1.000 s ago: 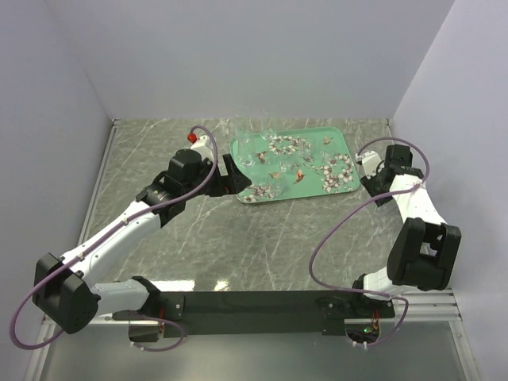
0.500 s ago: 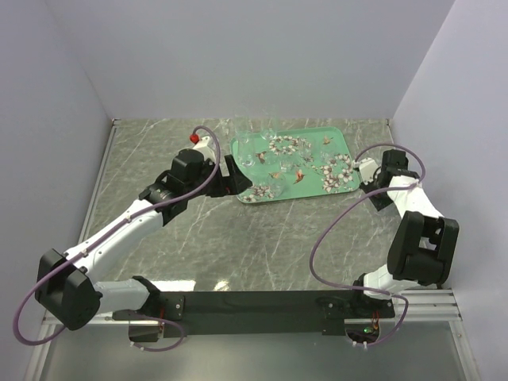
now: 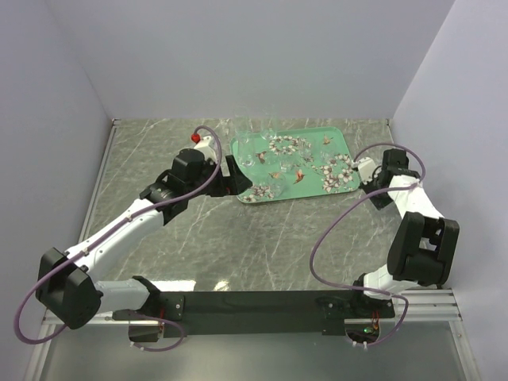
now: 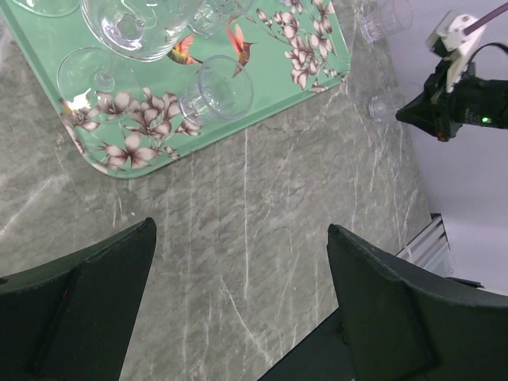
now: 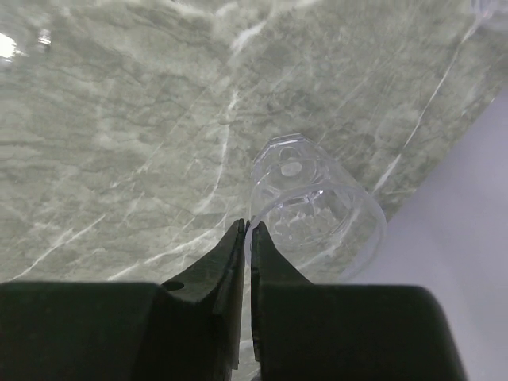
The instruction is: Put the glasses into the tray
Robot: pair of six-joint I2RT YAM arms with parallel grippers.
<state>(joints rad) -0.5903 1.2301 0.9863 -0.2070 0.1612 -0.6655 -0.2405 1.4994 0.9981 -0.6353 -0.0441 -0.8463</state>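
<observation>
**Hazards.** The small glass (image 5: 313,202) stands upright on the table (image 3: 262,230), off the tray and just beyond its right end. The right gripper (image 5: 248,230) has its jaws drawn almost together, leaving only a thin slit. The near wall of the glass sits at that slit, so the grip is judged to be a pinch on the rim wall alone.

- Slip: the wall is smooth and thin, and the hold is off to one side. On lifting, the glass may swing, rotate between the pads or drop.
- Overload: excess closing force on so thin a wall may crack it.
- Collision: a second glass (image 4: 385,16) stands near, also off the tray. A sideways sweep may knock it over.
- Crowding: the left half of the tray (image 4: 274,86) already holds a tumbler (image 4: 216,91) and a stemmed glass (image 4: 139,24), among others. Set-down is safer over the emptier right half.
- Interference: the left gripper (image 4: 240,230) hangs beside the tray's left corner with its jaws spread wide and nothing between them. Any nudge there shifts the tray and its load.

**Appearance.** The small glass is clear and colourless, with a faceted base and a wider round mouth. The grey-green marbled table shows through it, so its edges are hard to make out.
</observation>
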